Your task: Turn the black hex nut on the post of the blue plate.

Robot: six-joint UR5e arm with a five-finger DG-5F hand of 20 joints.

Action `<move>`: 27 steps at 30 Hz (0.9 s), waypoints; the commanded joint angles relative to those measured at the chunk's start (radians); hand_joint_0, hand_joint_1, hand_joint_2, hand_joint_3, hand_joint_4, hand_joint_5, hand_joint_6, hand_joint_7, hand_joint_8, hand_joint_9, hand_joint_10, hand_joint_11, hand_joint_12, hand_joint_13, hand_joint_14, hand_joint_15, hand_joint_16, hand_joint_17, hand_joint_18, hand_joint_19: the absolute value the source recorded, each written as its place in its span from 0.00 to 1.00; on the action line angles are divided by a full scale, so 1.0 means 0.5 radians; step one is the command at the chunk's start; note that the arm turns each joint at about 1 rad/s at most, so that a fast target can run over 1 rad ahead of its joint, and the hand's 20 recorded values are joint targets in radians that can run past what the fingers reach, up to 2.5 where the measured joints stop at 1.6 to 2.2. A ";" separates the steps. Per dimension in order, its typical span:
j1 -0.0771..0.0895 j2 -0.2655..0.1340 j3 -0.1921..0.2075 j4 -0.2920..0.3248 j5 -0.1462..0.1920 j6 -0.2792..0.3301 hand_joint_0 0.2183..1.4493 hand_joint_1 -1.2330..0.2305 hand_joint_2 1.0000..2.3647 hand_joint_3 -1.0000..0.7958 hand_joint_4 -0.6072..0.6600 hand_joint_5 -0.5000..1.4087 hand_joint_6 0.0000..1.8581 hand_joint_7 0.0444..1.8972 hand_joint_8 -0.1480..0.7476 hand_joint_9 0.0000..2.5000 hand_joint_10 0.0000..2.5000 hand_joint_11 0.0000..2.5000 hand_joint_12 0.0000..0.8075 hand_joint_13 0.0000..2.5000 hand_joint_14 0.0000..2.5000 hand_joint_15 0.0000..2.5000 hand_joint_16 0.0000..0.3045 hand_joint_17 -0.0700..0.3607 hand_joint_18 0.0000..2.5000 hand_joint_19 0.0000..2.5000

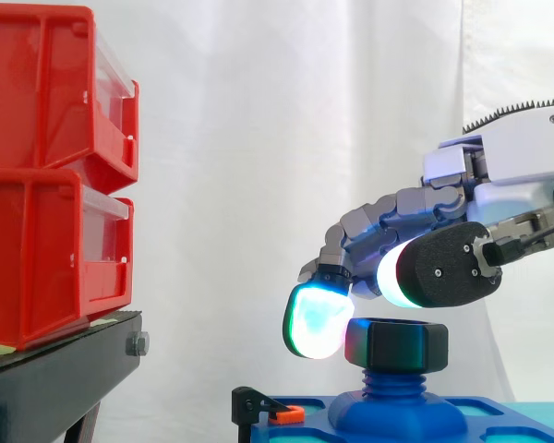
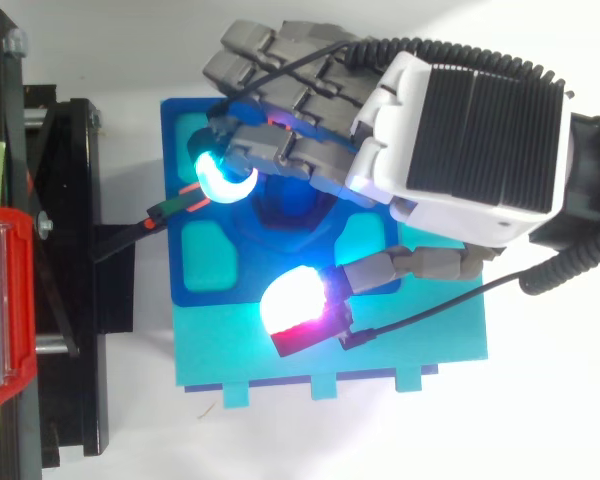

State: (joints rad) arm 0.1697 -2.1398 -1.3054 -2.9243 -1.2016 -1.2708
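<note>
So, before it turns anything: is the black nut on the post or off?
On. The black hex nut sits level atop the blue threaded post, with threads showing beneath it.

Bright even light; curtain (image 1: 286, 138) nearly glaring; pads (image 2: 295, 300) seemingly cast cyan glow over blue plate (image 2: 171, 170).

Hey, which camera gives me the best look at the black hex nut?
The side view. There the black hex nut stands in clear profile on top of the threaded blue post, just below the hand. In the top view the hand lies partly over the post and covers part of the nut.
</note>
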 commanded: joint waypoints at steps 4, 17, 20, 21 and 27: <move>-0.033 0.000 0.000 -0.002 -0.064 -0.002 0.14 0.61 0.00 0.28 0.71 0.16 0.27 0.51 0.46 0.08 0.00 0.01 0.49 0.08 0.00 0.02 0.19 0.47 0.07 0.07; -0.048 0.003 0.000 0.001 -0.100 0.001 0.14 0.61 0.00 0.28 0.70 0.16 0.27 0.51 0.45 0.08 0.00 0.01 0.49 0.08 0.00 0.02 0.19 0.47 0.07 0.07; -0.054 0.003 0.000 -0.002 -0.116 -0.002 0.14 0.61 0.00 0.28 0.70 0.16 0.27 0.51 0.45 0.08 0.00 0.01 0.49 0.08 0.00 0.02 0.19 0.47 0.07 0.07; -0.054 0.003 0.000 0.001 -0.122 -0.002 0.14 0.61 0.00 0.28 0.70 0.16 0.27 0.51 0.45 0.08 0.00 0.01 0.49 0.08 0.00 0.02 0.19 0.47 0.07 0.07; -0.063 0.018 0.000 0.001 -0.140 -0.005 0.14 0.61 0.00 0.28 0.70 0.16 0.27 0.51 0.45 0.08 0.00 0.01 0.49 0.08 0.00 0.01 0.19 0.47 0.07 0.07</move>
State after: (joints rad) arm 0.1401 -2.1337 -1.3054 -2.9240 -1.2688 -1.2728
